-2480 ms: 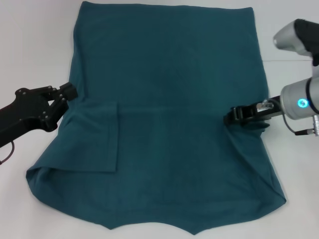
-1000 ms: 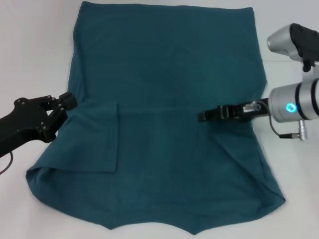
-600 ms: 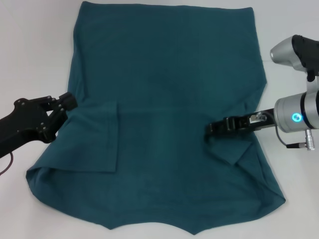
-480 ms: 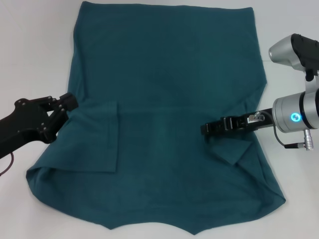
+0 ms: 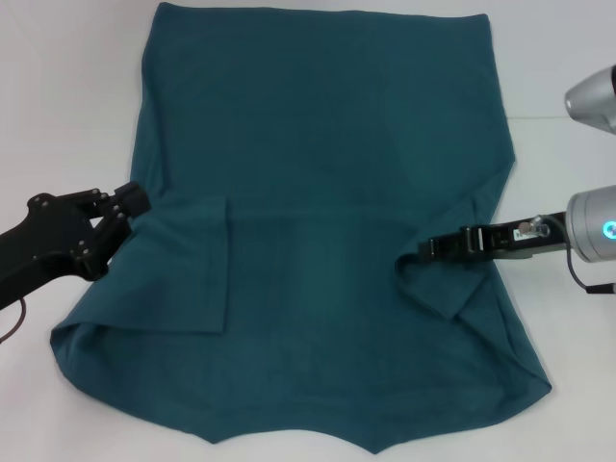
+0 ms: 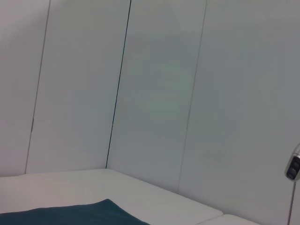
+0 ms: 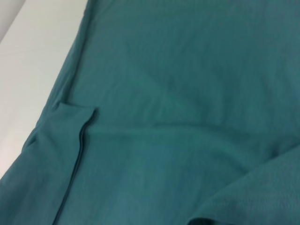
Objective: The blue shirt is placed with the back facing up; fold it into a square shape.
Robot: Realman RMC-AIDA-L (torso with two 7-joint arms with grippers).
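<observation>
Fabric of the blue shirt (image 5: 327, 192) is lying spread flat over the white tabletop (image 5: 58, 96), plain side up, covering most of the space between the two arms. The left gripper (image 5: 130, 202) is sitting at the shirt's edge, with the folded-in left sleeve lying just beyond its jaws toward the middle of the garment; the sleeve's hem is forming a straight vertical line there. Whether those jaws are spread or pressed together cannot be told, since the black fingers are blending with the dark cloth at the edge. The right gripper (image 5: 433, 246) is reaching in low over the opposite side, its jaws pointing toward the shirt's centre and sitting right at the tip of the right sleeve, which is folded inward into a triangular flap just beneath and behind the jaws. The jaws are partly open at the flap's edge, and they are not pinching the cloth. In the right wrist view the shirt (image 7: 187, 93) is filling nearly the whole picture, with the left sleeve's hem showing far ahead of the jaws and a fold of cloth rising close to the camera. In the left wrist view only a corner of the shirt (image 6: 79, 214) is showing, low against pale wall panels.
</observation>
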